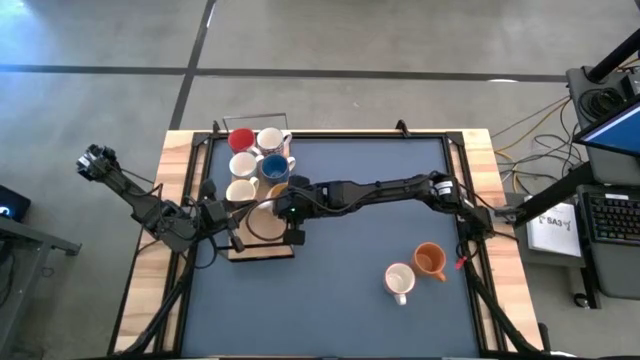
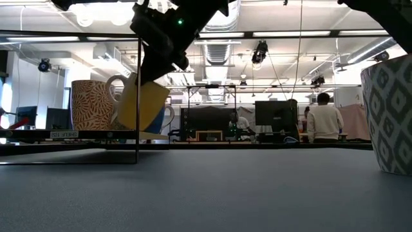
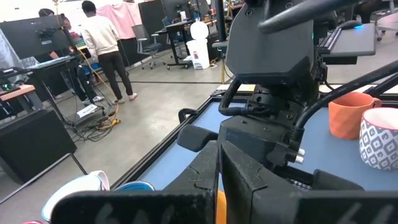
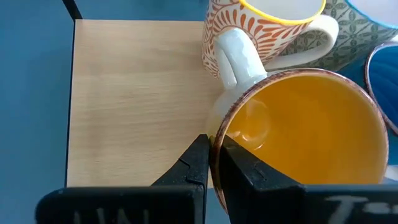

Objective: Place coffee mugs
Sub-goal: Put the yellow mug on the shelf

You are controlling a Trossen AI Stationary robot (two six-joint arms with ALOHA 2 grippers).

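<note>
My right gripper (image 1: 290, 207) reaches across from the table's right to a wooden board (image 1: 260, 250) at the left and is shut on a yellow mug (image 4: 305, 130). In the low view that mug (image 2: 143, 103) hangs tilted. Several mugs stand on their bases on the board beyond it: red (image 1: 241, 139), white (image 1: 272, 140), blue (image 1: 275, 167), cream (image 1: 243, 165). An orange mug (image 1: 430, 260) and a white patterned mug (image 1: 399, 281) stand on the mat at the right. My left gripper (image 1: 228, 215) waits at the board's left edge, fingers together (image 3: 221, 180). My right gripper pinches the yellow mug's rim (image 4: 219, 134) beside its white handle (image 4: 236, 56), one finger inside the cup and one outside. The fingers come from above, slanting from the table's right. The mug tilts below them over the board; whether its base touches, I cannot tell.
An orange-patterned mug (image 4: 267, 25) and the blue mug (image 4: 382, 74) stand close against the held mug. A thin black frame post (image 2: 138, 96) rises at the board. The board's near half (image 4: 130, 93) is bare wood. People stand in the room beyond the table.
</note>
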